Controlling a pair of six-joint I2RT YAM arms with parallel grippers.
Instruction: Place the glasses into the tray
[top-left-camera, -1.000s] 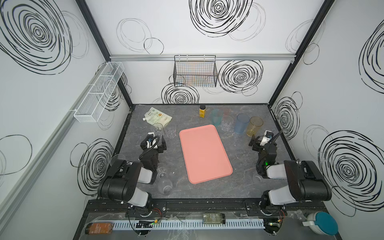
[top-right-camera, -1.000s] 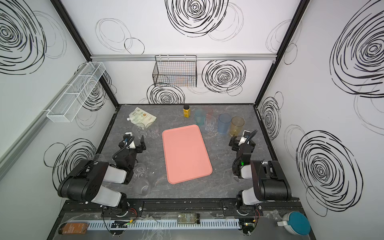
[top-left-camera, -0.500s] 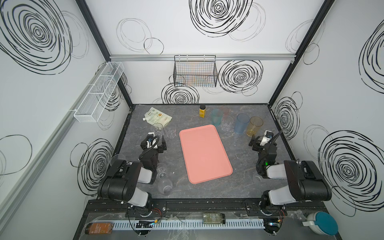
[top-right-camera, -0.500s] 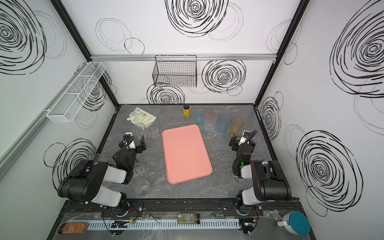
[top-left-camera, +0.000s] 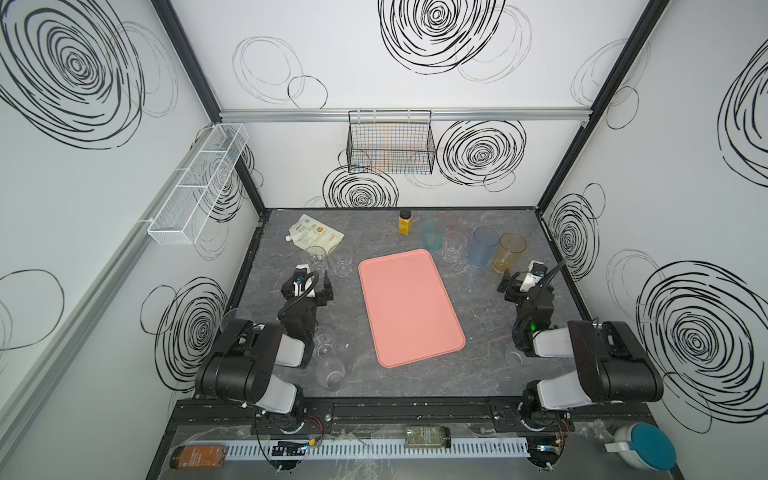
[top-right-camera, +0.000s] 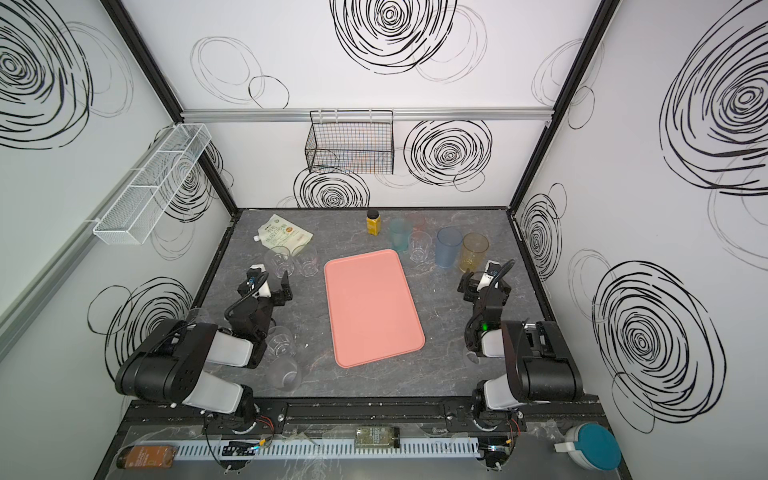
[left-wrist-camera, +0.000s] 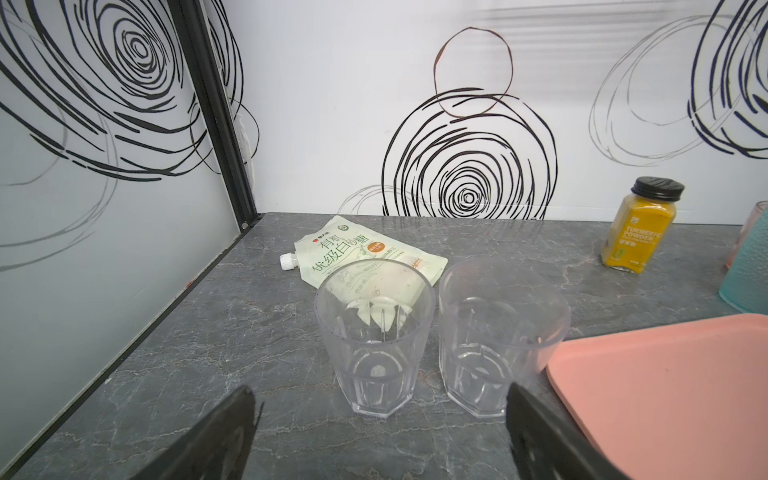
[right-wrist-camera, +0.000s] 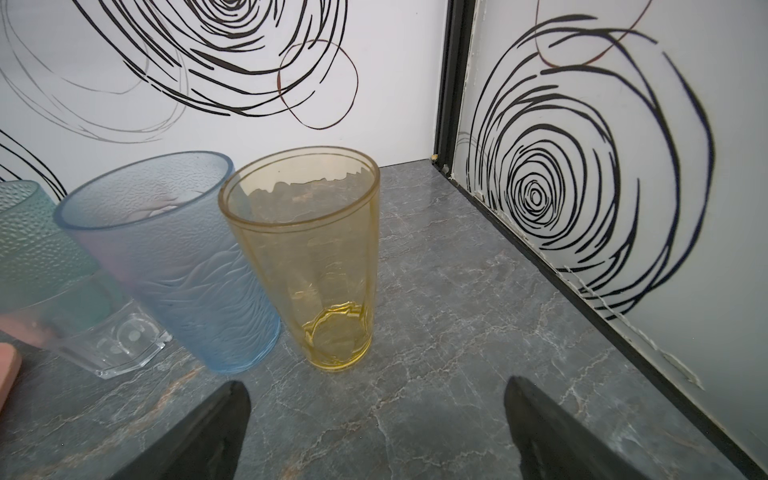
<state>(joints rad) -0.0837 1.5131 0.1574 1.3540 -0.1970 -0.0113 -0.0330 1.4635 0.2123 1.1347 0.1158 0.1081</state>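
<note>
Light: bright, even and diffuse through my cell; white walls (top-left-camera: 415, 95) glow without hard glare.
Shadows: faint and soft-edged on the grey table (top-left-camera: 478, 316) beneath my arms.
Both top views: sharp, with wide-angle stretch toward the corners.
Wrist views: my dark fingers (left-wrist-camera: 216, 440) are close and blurred. The teal glass (right-wrist-camera: 29, 241) is soft at the margin; the yellow glass (right-wrist-camera: 307, 257) is crisp.

We see a robotics lab booth: white walls (top-left-camera: 353, 54) drawn over with black swirls, black metal posts (top-left-camera: 592, 108) at the corners, a left arm (top-left-camera: 245, 361) and a right arm (top-left-camera: 611, 365) bolted to a front rail (top-left-camera: 415, 409), a grey marbled table (top-left-camera: 490, 316), and a wire basket (top-left-camera: 390, 145) hung on the back wall.
</note>
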